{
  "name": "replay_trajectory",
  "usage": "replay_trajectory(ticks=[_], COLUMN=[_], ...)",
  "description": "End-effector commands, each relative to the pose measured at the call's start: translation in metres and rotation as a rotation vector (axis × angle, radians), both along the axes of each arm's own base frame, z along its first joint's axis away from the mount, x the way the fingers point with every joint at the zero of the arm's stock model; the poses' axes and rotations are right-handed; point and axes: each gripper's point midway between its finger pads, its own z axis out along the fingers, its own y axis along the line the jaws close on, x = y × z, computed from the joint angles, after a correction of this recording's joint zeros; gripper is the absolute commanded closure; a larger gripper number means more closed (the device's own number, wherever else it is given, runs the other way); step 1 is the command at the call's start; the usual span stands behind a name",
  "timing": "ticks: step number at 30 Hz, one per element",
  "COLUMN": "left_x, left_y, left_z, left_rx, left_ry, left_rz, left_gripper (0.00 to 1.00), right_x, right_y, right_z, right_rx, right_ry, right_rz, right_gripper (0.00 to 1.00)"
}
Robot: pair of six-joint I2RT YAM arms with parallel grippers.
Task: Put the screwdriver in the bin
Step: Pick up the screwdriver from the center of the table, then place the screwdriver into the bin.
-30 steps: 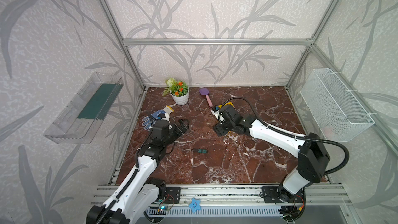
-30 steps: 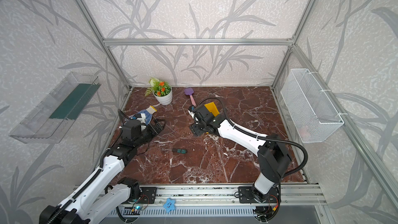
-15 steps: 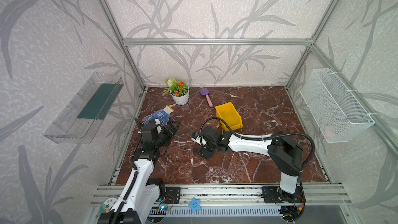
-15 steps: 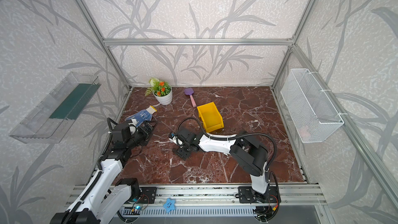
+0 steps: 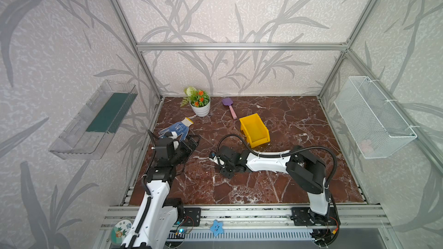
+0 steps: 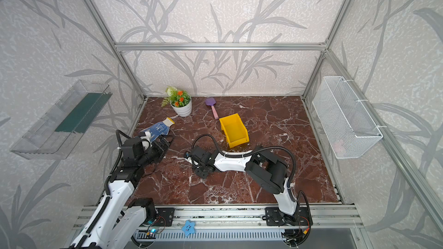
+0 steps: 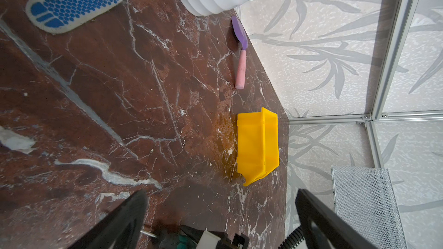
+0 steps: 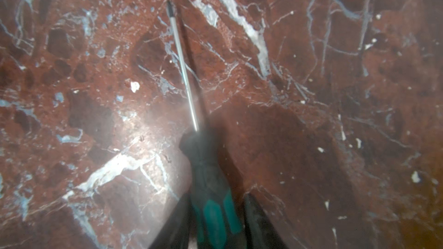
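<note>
Left wrist view: the left tool (image 7: 221,194) stands with jaws spread wide. In a top view, the glove (image 5: 178,128) lies just beyond it. To the right, the right tool (image 8: 217,198) is clamped on the screwdriver (image 8: 211,188) handle, with the shaft projecting ahead along the counter (image 8: 335,92). The bin (image 5: 260,140) sits near, beyond that tool, with the arm's cable (image 5: 236,137) looping between them. The shovel (image 5: 230,107) lies behind the bin.
</note>
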Motion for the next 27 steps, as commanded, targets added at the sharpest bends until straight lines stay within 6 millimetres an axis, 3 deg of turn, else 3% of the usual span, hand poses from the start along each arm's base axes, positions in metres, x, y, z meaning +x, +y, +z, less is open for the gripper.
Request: replay_trajectory(ticks=[1, 6, 14, 18, 21, 24, 27], left_x=[0.005, 0.004, 0.009, 0.016, 0.021, 0.026, 0.031], left_y=[-0.001, -0.005, -0.031, -0.062, -0.084, -0.107, -0.133], left_z=[0.015, 0.014, 0.028, 0.037, 0.040, 0.044, 0.041], left_rx=[0.022, 0.040, 0.129, 0.161, 0.179, 0.200, 0.243], left_ry=[-0.065, -0.062, -0.115, -0.158, -0.174, -0.190, -0.195], left_rz=[-0.024, -0.044, -0.119, -0.190, -0.243, -0.286, -0.333], left_gripper=[0.01, 0.01, 0.01, 0.01, 0.01, 0.01, 0.01], right_x=[0.008, 0.012, 0.034, 0.065, 0.089, 0.113, 0.134], right_y=[-0.017, -0.027, -0.054, -0.090, -0.125, -0.162, -0.193], right_z=[-0.004, 0.011, 0.067, 0.110, 0.131, 0.143, 0.141], right_rx=[-0.062, -0.059, 0.008, 0.106, 0.168, 0.219, 0.212], right_ry=[-0.046, -0.094, -0.144, -0.169, -0.163, -0.138, -0.126], right_rz=[-0.045, -0.070, -0.156, -0.271, -0.383, -0.502, -0.585], right_gripper=[0.75, 0.88, 0.89, 0.89, 0.90, 0.90, 0.90])
